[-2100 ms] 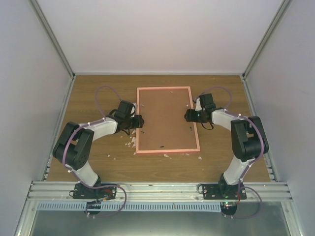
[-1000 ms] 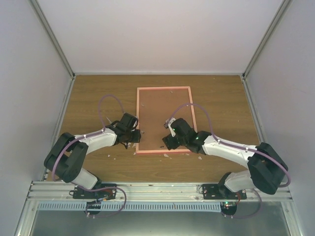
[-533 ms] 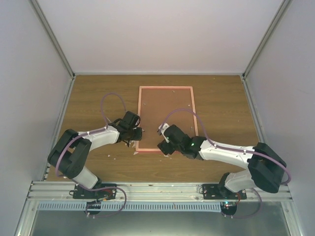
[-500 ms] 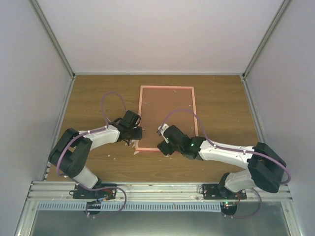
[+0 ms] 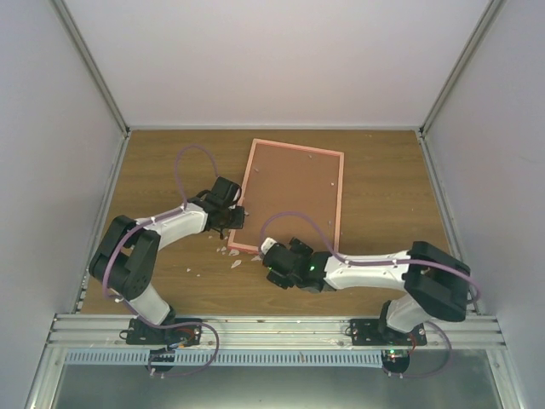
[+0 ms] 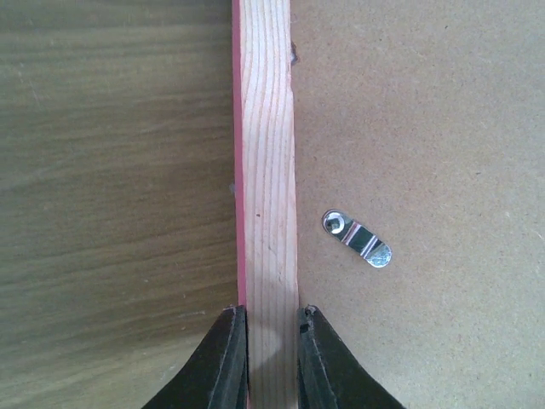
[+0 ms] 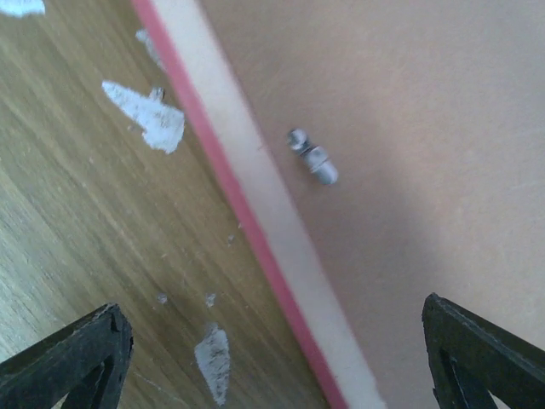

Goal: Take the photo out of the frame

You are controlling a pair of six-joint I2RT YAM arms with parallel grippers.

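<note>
Centrally, the frame [image 5: 339, 196] lay skewed on the table [image 5: 170, 162], hardboard back up, the photo hidden. Left gripper [image 6: 271, 319] was clamped on its left rail; right gripper [image 7: 271, 324] hung spread wide over the near rail, gripping nothing.

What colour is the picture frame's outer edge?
Pink-red; the frame is pale bare wood behind. Left wrist view shows it best.

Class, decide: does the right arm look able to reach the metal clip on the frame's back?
Probably yes: the right fingers hang open over the frame, and the clip lies uncovered ahead of them.
</note>
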